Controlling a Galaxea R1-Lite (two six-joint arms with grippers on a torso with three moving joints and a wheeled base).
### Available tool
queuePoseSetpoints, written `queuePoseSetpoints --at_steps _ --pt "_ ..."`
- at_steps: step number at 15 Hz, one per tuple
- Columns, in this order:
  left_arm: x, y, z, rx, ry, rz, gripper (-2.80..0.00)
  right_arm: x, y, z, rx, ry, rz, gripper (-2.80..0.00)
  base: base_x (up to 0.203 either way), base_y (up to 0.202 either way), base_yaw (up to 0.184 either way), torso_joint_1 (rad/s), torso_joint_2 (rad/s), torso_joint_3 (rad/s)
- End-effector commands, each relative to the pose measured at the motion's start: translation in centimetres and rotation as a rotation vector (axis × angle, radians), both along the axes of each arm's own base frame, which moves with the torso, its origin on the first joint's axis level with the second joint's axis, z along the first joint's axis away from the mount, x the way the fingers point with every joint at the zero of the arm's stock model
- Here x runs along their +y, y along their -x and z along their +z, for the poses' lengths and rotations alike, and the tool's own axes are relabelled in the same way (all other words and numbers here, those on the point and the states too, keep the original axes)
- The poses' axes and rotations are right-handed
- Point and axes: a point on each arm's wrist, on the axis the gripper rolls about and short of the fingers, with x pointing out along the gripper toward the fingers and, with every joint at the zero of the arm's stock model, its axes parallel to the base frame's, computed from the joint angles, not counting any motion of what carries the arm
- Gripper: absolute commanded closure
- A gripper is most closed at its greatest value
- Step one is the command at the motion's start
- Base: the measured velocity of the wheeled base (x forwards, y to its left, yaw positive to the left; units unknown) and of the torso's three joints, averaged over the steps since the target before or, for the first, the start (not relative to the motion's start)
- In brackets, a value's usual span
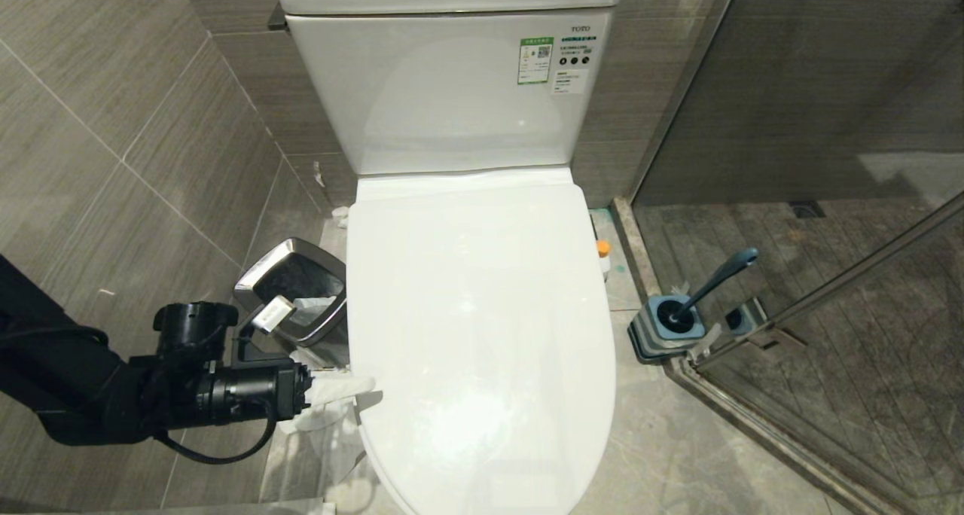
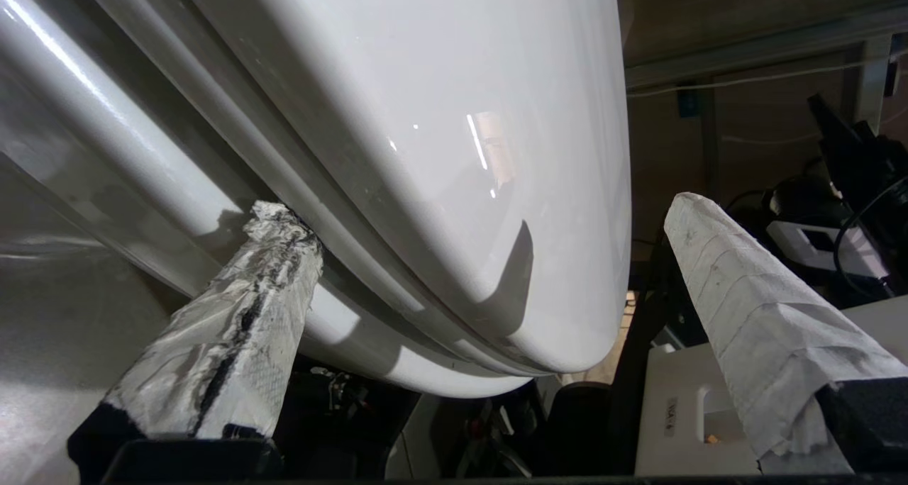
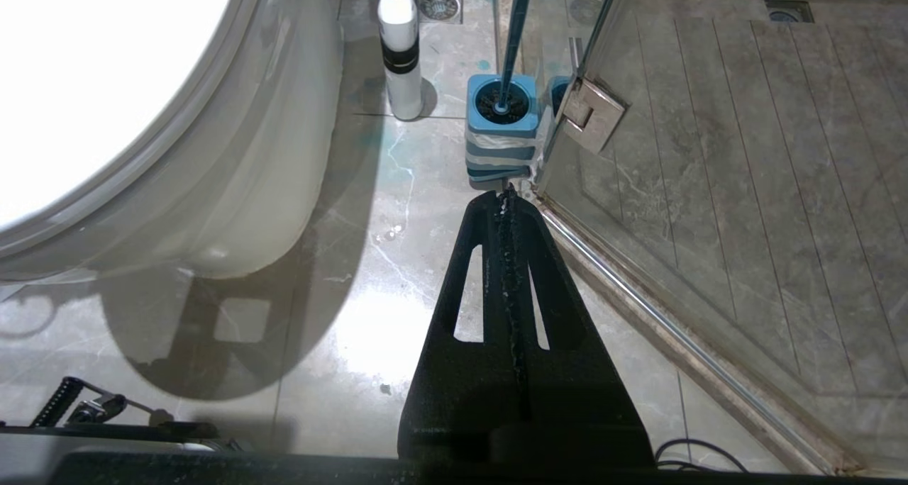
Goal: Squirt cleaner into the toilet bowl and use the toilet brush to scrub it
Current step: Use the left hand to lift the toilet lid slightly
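The toilet's white lid (image 1: 482, 312) is down, so the inside of the bowl is hidden. My left gripper (image 1: 354, 394) is at the lid's front-left edge and open. In the left wrist view its tape-wrapped fingers (image 2: 234, 329) straddle the edge of the lid (image 2: 440, 116), one below the rim and one above, with nothing held by the left gripper (image 2: 482, 208). The toilet brush (image 1: 715, 278) stands in a blue holder (image 1: 666, 327) on the floor to the toilet's right. The white cleaner bottle (image 3: 399, 45) with an orange cap stands beside the bowl. My right gripper (image 3: 505, 196) hangs shut and empty over the floor, just short of the brush holder (image 3: 500, 127).
A steel waste bin (image 1: 297, 289) stands close against the toilet's left side, right behind my left arm. A glass shower door (image 1: 843, 289) with a metal hinge (image 3: 589, 113) and a raised sill borders the brush holder. The tiled wall runs along the left.
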Motion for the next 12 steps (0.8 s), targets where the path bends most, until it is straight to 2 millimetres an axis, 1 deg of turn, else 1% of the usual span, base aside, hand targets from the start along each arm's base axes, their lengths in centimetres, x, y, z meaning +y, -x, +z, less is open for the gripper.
queuePoseSetpoints --at_steps 1,6,12 --pt "0.0 0.5 0.1 0.044 0.008 -0.008 -2.8 0.0 0.0 0.0 0.0 0.001 0.0 0.0 0.0 0.0 0.0 0.0 0.0 0.0" --pt "-0.4 1.6 0.4 0.148 0.023 -0.028 -2.8 0.0 0.0 0.0 0.0 0.001 0.0 0.0 0.0 0.0 0.0 0.0 0.0 0.0" --pt "-0.8 2.0 0.7 0.168 0.044 -0.054 -2.8 0.0 0.0 0.0 0.0 0.001 0.0 0.0 0.0 0.0 0.0 0.0 0.0 0.0"
